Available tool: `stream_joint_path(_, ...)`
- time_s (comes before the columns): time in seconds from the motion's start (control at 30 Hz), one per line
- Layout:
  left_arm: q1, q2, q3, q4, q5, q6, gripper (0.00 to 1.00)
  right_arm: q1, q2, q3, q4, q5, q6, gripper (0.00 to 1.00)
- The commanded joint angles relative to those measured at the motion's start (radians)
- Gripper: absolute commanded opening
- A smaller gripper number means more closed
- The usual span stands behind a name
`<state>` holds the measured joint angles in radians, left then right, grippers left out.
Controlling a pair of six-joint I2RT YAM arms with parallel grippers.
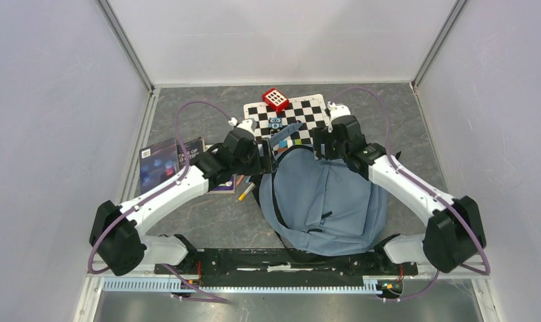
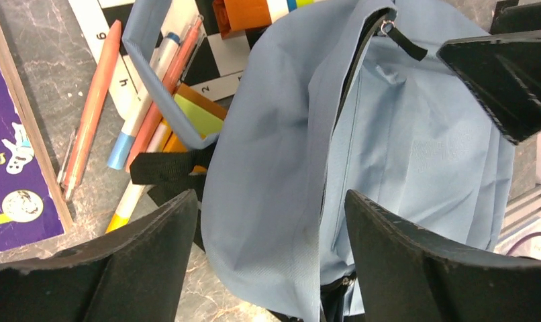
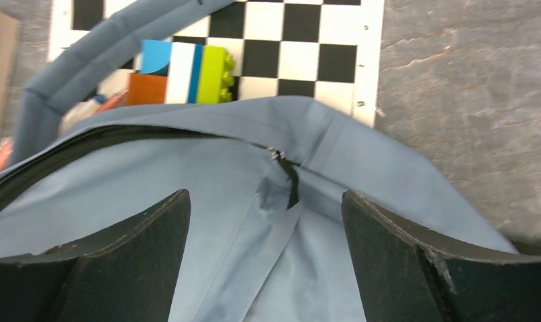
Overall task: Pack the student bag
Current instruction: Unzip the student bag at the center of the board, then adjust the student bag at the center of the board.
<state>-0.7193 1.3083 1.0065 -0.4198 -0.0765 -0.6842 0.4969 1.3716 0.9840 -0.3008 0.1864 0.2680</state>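
The student bag [image 1: 321, 194] is a blue-grey backpack lying flat in the middle of the table with its open mouth at the far end. My left gripper [image 1: 271, 157] is open at the left end of the mouth. In the left wrist view [image 2: 269, 198] its jaws straddle the bag's front rim [image 2: 274, 134] without pinching it. My right gripper [image 1: 319, 149] is open at the right end of the mouth. In the right wrist view [image 3: 266, 198] its jaws stand either side of the fabric [image 3: 187, 174] below the black zipper pull [image 3: 291, 181].
A purple book [image 1: 164, 161] lies left of the bag, with pens [image 2: 93, 107] and sticky notes [image 2: 197, 111] beside the handle. A checkerboard [image 1: 288, 117] behind the bag carries a red toy [image 1: 275, 99] and a coloured brick stack [image 3: 187, 70]. Walls enclose the table.
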Motion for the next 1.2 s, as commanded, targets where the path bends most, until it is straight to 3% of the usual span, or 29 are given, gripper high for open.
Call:
stream_joint_path(0.0,0.003,-0.068,-0.041,0.019,0.040,0.029,0.81,0.005,-0.089,-0.079,0.040,-0.150,0.147,0.87)
stream_joint_path(0.17,0.003,-0.077,-0.052,0.017,0.072,0.045,0.59,0.022,-0.112,-0.103,0.074,-0.257,0.248,0.87)
stream_joint_path(0.43,0.002,-0.094,-0.078,0.027,0.067,0.030,0.46,0.102,-0.072,-0.117,0.124,-0.331,0.333,0.85)
stream_joint_path(0.77,0.003,-0.086,-0.096,-0.005,0.023,0.008,0.02,0.205,0.048,-0.024,0.162,-0.351,0.374,0.85)
stream_joint_path(1.17,0.004,-0.072,-0.128,0.043,0.027,-0.039,0.02,0.230,0.127,0.008,0.226,-0.345,0.449,0.85)
